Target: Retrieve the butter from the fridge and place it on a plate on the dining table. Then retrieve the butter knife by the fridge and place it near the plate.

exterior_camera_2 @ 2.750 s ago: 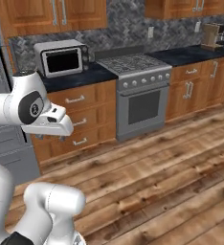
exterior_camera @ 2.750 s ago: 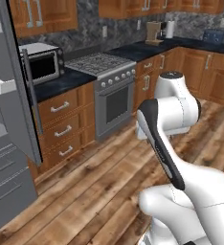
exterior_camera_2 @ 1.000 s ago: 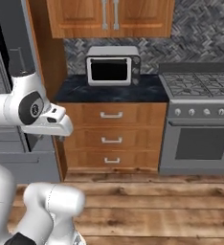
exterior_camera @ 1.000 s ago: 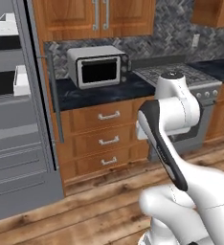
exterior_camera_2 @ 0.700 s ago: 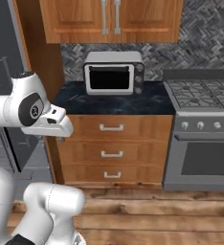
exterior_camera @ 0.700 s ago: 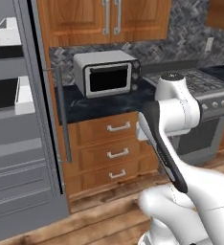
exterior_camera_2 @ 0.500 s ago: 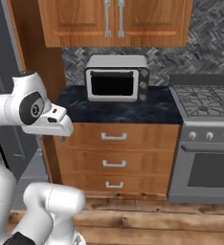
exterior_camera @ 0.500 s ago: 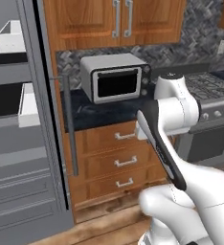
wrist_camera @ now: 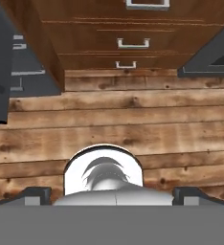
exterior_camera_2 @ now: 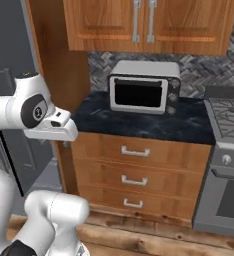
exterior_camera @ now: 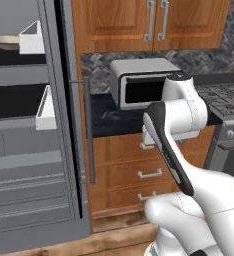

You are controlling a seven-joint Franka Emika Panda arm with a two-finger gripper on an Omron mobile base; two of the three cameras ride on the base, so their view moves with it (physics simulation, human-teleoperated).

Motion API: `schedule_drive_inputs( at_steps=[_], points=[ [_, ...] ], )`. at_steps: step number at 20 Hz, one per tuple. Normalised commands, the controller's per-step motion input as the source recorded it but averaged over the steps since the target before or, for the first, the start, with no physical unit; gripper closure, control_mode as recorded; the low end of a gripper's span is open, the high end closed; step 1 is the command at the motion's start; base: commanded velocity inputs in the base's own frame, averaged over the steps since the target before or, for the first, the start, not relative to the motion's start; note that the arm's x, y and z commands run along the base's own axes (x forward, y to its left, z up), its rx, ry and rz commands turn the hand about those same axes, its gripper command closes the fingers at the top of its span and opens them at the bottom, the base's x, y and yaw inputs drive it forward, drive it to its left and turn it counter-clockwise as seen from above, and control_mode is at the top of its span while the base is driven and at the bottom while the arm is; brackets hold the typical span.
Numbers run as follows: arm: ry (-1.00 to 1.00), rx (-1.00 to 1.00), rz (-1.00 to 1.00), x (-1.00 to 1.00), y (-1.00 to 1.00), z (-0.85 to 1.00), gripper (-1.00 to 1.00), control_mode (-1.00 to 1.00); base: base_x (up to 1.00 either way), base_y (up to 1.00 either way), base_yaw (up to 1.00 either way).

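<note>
The grey fridge stands at the left with its inner shelves and white bins showing; a long bar handle runs down its right edge. Its dark side also shows in the right base view, and its lower part sits at the left of the hand view. My gripper points down at the wooden floor, fingertips wide apart and holding nothing. The arm is folded up close to the base. The butter, the butter knife, the plate and the dining table are out of view.
A shallow beige bowl lies on an upper fridge shelf. A microwave stands on the dark counter over wooden drawers. The stove is at the right. Wall cabinets hang above.
The whole picture has shifted: the base has driven closer and turned left, so fridge, microwave and drawers loom larger. The arm keeps its folded pose.
</note>
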Motion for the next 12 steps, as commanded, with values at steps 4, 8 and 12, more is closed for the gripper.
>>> schedule_drive_inputs(
  at_steps=[4, 8, 12],
  points=[
    [0.0, 0.0, 0.0, 0.0, 0.0, 0.0, -1.0, 1.0, 0.21, -0.73, 0.23],
    [0.0, 0.0, 0.0, 0.0, 0.0, 0.0, -1.0, 1.0, 0.36, -0.78, 0.05],
    [0.0, 0.0, 0.0, 0.0, 0.0, 0.0, -1.0, 1.0, 0.3, -0.55, 0.0]
  ],
)
